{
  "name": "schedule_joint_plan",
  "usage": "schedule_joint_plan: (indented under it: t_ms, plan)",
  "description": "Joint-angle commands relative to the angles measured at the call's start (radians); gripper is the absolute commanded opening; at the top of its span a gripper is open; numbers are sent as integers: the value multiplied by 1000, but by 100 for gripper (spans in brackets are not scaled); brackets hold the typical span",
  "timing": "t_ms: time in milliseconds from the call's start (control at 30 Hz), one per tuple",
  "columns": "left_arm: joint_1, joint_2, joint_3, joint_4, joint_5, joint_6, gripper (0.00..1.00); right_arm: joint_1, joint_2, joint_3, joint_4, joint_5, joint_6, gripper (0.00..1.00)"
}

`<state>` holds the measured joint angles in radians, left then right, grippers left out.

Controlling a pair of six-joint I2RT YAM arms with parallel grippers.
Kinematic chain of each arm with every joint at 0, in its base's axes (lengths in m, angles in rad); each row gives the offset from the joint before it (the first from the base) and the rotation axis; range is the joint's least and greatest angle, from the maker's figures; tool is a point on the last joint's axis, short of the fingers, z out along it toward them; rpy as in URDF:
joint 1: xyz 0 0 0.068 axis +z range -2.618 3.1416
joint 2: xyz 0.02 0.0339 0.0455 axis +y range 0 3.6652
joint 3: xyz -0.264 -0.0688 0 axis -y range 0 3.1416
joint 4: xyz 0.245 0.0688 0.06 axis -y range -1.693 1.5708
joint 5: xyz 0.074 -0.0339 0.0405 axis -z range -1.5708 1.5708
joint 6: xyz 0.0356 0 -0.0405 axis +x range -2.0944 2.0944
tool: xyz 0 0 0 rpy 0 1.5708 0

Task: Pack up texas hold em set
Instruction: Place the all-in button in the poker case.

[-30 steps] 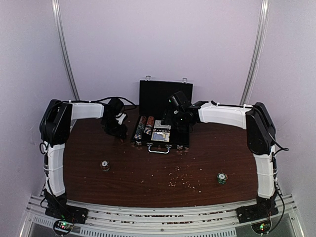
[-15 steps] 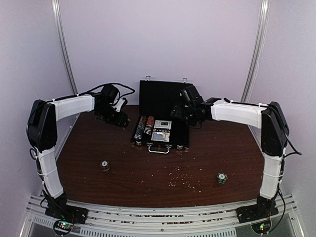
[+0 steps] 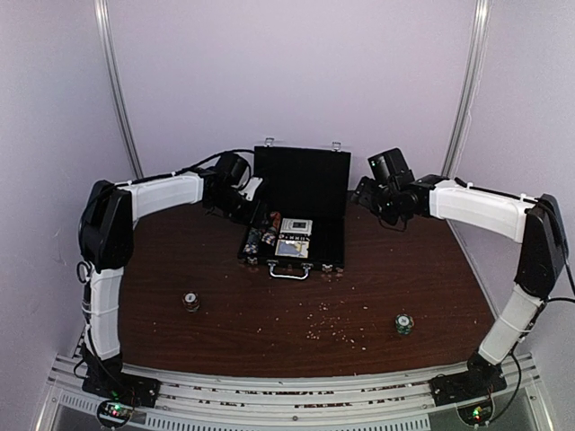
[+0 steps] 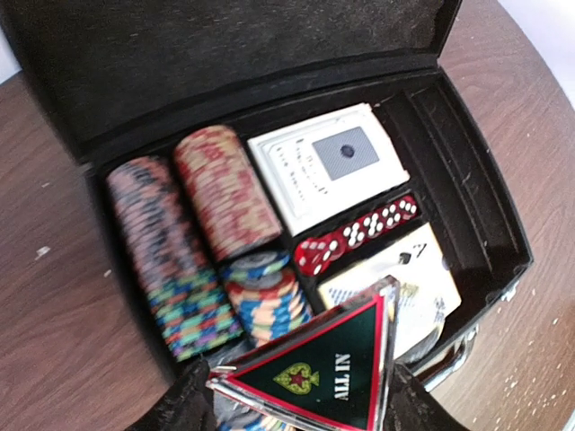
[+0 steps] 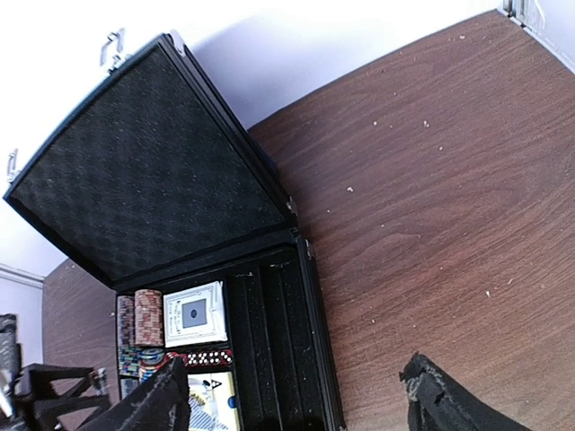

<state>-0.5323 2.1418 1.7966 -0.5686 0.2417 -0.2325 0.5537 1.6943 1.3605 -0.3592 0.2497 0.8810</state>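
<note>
Both arms have swung: left tool (image 4: 296,409), pinching the ALL IN plaque (image 4: 319,364), now hangs over the chips (image 4: 229,189) in the open case (image 4: 490,215) on the bench (image 3: 269,323). Right tool (image 5: 296,400), spread and empty, has backed off right. Plaque likely goes in next.
</note>
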Motion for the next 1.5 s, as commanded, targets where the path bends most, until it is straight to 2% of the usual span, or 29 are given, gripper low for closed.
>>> schedule_joint_plan:
  t_ms: [0,167,533,867,1100,1333,1467]
  plan:
    - [-14,70,87,68,52,-51,48,-12,-55,-13,-76,19,-28,82]
    - [-22,129,149,79,69,-76,48,-21,-65,42,-164,51,-31,82]
    - [-49,218,212,130,62,-152,47,-36,-83,92,-242,62,-42,82]
    - [-67,340,362,168,28,-232,48,-86,-76,140,-302,-22,-148,82]
    - [-68,395,392,177,0,-265,48,-133,-62,178,-303,-110,-229,82]
    - [-67,411,397,179,-11,-260,56,-147,-46,212,-347,-99,-285,80]
    - [-68,414,397,173,-11,-270,65,-148,-49,236,-343,-93,-334,73]
